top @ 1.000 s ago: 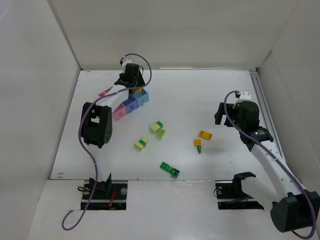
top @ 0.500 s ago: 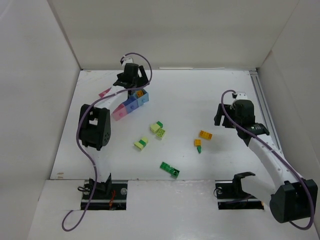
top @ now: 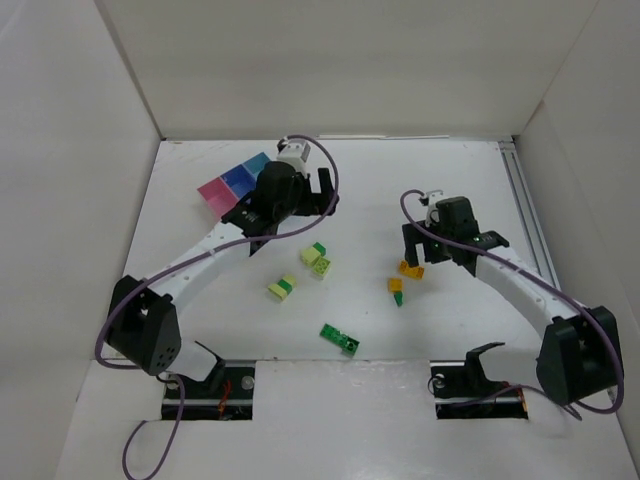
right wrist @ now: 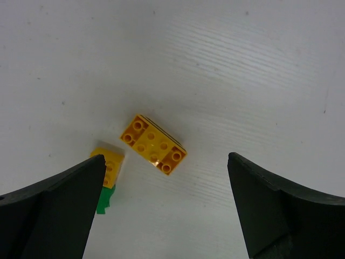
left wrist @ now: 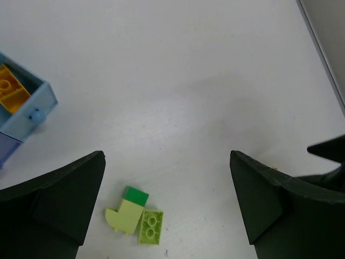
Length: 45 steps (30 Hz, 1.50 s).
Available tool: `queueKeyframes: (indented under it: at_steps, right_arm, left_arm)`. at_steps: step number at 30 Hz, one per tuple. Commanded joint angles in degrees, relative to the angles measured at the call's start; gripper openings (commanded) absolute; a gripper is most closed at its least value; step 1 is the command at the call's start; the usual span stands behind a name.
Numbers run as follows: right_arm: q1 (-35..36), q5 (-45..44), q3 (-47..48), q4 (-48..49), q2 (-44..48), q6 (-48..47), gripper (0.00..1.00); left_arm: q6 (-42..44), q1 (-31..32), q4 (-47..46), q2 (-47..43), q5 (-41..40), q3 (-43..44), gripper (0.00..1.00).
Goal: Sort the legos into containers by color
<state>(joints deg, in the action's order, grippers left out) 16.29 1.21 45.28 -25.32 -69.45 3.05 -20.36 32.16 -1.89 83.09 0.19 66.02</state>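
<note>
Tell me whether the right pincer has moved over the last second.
Yes. The right pincer has swung left, away from the right-edge rail, to hover over the orange brick.

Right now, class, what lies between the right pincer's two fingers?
An orange-yellow brick lies flat on the white table between the fingers of the open right pincer, touched by neither; the right wrist view shows it.

white table (top: 400,180) with scattered legos (top: 319,260) and bins (top: 238,180)

orange brick (right wrist: 153,145), pale blue bin (left wrist: 42,101)
</note>
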Motion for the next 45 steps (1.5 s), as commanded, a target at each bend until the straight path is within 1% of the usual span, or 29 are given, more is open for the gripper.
queueKeyframes:
  at_steps: [1,2,3,5,7,9,10,12,13,14,15,16,17,18,20,22,25,28,30,31,35,45]
  right_arm:
    - [4.6,0.3,6.9,2.3,-2.9,-4.7,0.99]
    - [5.8,-1.3,7.9,0.2,-5.8,-4.2,0.99]
    - [6.6,-6.4,8.9,-1.4,-7.5,-2.8,0.99]
    - [8.1,-8.9,10.3,-3.2,-11.3,-0.6,0.99]
    - [9.0,-8.1,10.3,-2.5,-11.9,-1.1,0.99]
    - [9.6,-6.2,9.5,-2.5,-13.2,-4.0,0.99]
    - [10.2,-5.1,10.7,-3.5,-13.3,-4.7,0.99]
    - [11.6,-5.6,13.4,-4.3,-14.8,-6.0,0.99]
    - [11.7,-6.9,14.9,-7.2,-15.8,-6.0,0.99]
    - [12.5,-11.9,16.7,-9.5,-16.8,-6.0,0.99]
    - [13.1,-14.1,19.6,-11.3,-18.0,-6.0,0.99]
    - [13.1,-16.1,20.7,-14.3,-20.1,-7.6,0.99]
    - [13.6,-21.0,21.5,-15.3,-21.8,-7.6,0.98]
    - [13.6,-22.3,22.5,-16.0,-21.8,-7.6,0.98]
    - [13.1,-22.3,23.1,-17.1,-23.1,-9.7,0.96]
    - [12.5,-19.5,23.1,-17.1,-23.8,-11.4,0.91]
    - [13.2,-15.5,23.1,-17.1,-24.9,-15.7,0.91]
    - [14.4,-18.8,23.1,-20.5,-25.5,-16.8,0.91]
    - [15.4,-18.8,21.9,-21.2,-25.5,-17.4,0.91]
    - [15.4,-16.5,21.3,-21.2,-24.5,-18.2,0.91]
    - [16.0,-13.4,21.3,-20.6,-22.2,-20.6,0.91]
    - [14.5,-17.9,24.0,-23.8,-30.6,-20.1,0.88]
  left_arm:
    - [1.6,0.4,0.3,-1.9,3.2,-4.7,1.0]
    - [0.9,1.0,0.3,-2.6,3.2,-5.3,1.0]
    - [0.3,1.0,1.0,-3.2,3.2,-5.8,1.0]
    - [-0.4,1.5,1.8,-3.9,2.4,-7.3,1.0]
    - [-0.4,1.5,1.8,-4.6,1.8,-7.8,1.0]
    - [-0.9,1.5,1.8,-5.2,1.8,-9.3,1.0]
    - [-0.9,1.5,1.8,-5.2,1.8,-9.3,1.0]
    - [-0.4,1.5,1.8,-5.2,1.8,-9.3,1.0]
    - [-0.4,1.5,1.8,-5.2,1.8,-9.3,1.0]
    - [-0.4,1.5,1.8,-5.2,1.3,-9.3,1.0]
    - [-0.4,1.5,2.3,-5.2,1.3,-9.3,1.0]
    - [-0.4,1.5,2.3,-5.2,1.3,-9.3,1.0]
    - [-0.4,1.5,2.3,-5.2,0.7,-9.3,1.0]
    - [0.1,1.5,2.3,-5.2,0.7,-9.3,1.0]
    - [0.1,1.5,2.3,-4.7,0.2,-9.3,1.0]
    - [0.1,1.5,2.3,-4.7,0.2,-9.3,1.0]
    - [0.8,1.5,2.3,-4.2,0.2,-9.3,1.0]
    - [1.3,1.5,2.3,-3.1,0.2,-8.8,1.0]
    - [1.3,1.5,2.3,-2.6,0.2,-8.8,1.0]
    - [1.3,1.5,2.3,-1.9,0.2,-8.3,1.0]
    - [1.8,1.5,3.0,-0.6,0.8,-7.8,1.0]
    - [2.3,1.5,3.6,0.5,-1.6,-7.7,1.0]
